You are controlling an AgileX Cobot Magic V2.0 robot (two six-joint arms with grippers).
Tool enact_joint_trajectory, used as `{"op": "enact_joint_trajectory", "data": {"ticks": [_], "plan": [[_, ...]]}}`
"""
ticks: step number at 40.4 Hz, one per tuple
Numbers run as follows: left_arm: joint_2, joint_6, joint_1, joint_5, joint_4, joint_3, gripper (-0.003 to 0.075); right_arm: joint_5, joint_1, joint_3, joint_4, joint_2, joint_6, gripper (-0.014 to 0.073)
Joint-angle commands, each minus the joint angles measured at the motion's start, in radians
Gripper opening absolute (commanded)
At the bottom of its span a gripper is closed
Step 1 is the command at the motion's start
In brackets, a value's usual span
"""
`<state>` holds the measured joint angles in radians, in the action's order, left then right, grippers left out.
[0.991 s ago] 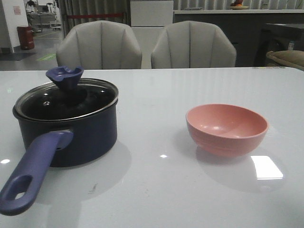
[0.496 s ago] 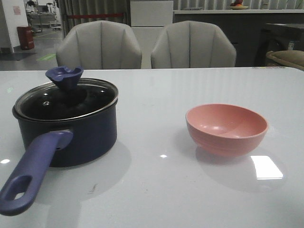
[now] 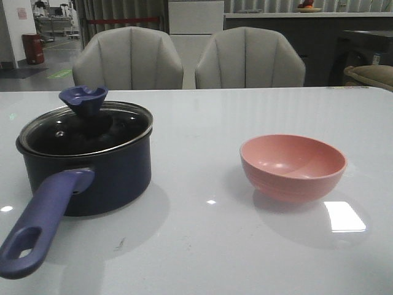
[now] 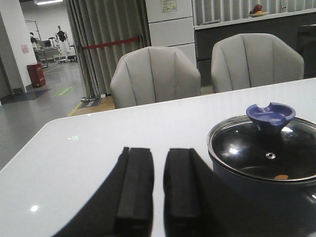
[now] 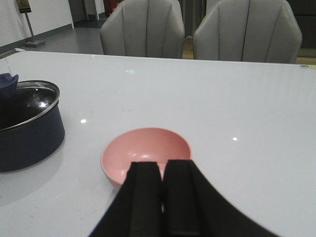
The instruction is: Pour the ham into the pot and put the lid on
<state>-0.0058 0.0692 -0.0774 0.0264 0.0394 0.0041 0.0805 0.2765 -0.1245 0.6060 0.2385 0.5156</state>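
The dark navy pot [image 3: 113, 178] stands at the table's left, its purple-blue handle [image 3: 43, 224] pointing toward the front. The glass lid [image 3: 86, 130] sits on it, blue knob up. In the left wrist view an orange-pink ham piece [image 4: 280, 177] shows through the lid [image 4: 266, 148] inside the pot [image 4: 247, 185]. The pink bowl [image 3: 293, 166] at the right looks empty. Neither gripper shows in the front view. My left gripper [image 4: 159, 154] hovers beside the pot, jaws a narrow gap apart and empty. My right gripper [image 5: 163, 167] is partly shut and empty, just short of the bowl [image 5: 145, 148].
Two grey chairs [image 3: 129, 58] stand behind the table's far edge. The pot [image 5: 24, 138] also shows at the edge of the right wrist view. The white table [image 3: 202, 239] runs between pot and bowl.
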Motion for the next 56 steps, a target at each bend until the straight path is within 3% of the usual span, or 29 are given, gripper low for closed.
{"op": "enact_joint_trajectory", "data": {"ticks": [1,4,10,21,56], "plan": [[-0.018,-0.01,0.001,-0.089,-0.001,0.021,0.0151,-0.111,-0.002,-0.02,-0.105,0.005,0.001,0.0146],[-0.018,-0.01,0.001,-0.089,-0.001,0.021,0.0151,-0.114,-0.005,-0.02,-0.249,-0.003,-0.009,0.0146],[-0.018,-0.01,0.001,-0.089,-0.001,0.021,0.0151,-0.112,-0.063,0.007,-0.375,-0.065,-0.104,0.0146],[-0.018,-0.01,0.001,-0.089,-0.001,0.021,0.0151,-0.115,-0.165,0.116,-0.623,-0.243,-0.479,0.0146],[-0.017,-0.01,0.001,-0.089,-0.001,0.021,0.0151,-0.118,-0.165,0.147,-0.631,-0.268,-0.503,0.0146]]}}
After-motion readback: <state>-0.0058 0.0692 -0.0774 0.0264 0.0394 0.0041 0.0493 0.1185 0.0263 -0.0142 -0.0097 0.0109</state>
